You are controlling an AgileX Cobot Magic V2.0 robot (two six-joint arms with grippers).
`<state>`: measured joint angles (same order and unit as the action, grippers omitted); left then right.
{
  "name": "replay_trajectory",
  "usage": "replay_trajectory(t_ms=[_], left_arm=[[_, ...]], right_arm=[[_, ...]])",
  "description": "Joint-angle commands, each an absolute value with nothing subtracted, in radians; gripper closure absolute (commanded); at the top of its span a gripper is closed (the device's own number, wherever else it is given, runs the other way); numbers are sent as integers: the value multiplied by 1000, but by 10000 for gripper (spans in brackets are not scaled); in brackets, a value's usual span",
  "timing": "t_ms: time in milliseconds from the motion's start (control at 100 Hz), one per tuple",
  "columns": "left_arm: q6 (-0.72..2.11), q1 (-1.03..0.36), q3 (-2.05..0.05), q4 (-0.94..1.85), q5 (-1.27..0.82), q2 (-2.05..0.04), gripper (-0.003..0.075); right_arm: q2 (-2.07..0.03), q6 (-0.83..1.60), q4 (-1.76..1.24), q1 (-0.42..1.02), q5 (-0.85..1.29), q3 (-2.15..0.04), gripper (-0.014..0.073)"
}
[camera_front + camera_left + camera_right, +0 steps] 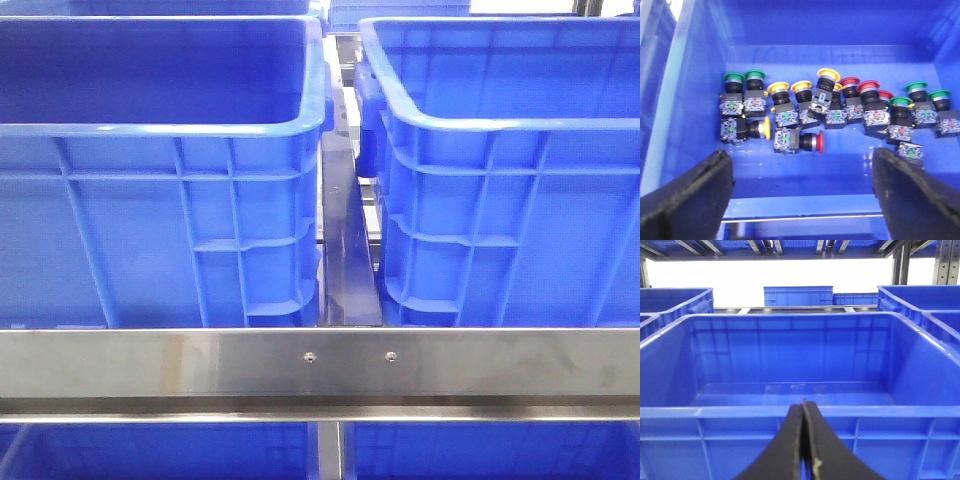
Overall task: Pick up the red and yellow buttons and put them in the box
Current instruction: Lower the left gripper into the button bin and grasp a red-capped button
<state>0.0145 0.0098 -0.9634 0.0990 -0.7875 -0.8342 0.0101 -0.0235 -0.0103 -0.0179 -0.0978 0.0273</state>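
Note:
In the left wrist view several push buttons with red, yellow and green caps lie in a row on the floor of a blue crate (830,25). A red button (819,142) and a yellow button (767,128) lie on their sides, nearest my left gripper (801,160). That gripper is wide open and empty, above the crate's near edge and apart from the buttons. My right gripper (804,407) is shut on nothing, in front of the near rim of the empty box (790,360). The box also shows at the right of the front view (500,150). Neither gripper shows in the front view.
A second blue crate (150,190) with dark smooth inner walls stands at the left of the front view. A steel rail (320,362) runs across in front of both crates. More blue crates (798,295) stand behind and beside the box on metal shelving.

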Motion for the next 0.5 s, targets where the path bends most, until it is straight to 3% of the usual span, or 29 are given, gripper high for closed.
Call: replay_trajectory(t_ms=[0, 490], left_arm=[[31, 10, -1002, 155, -716, -856, 195], [-23, -284, -1198, 169, -718, -1267, 195]], right_arm=[[31, -20, 0, -16, -183, 7, 662], [31, -20, 0, -16, -183, 7, 662]])
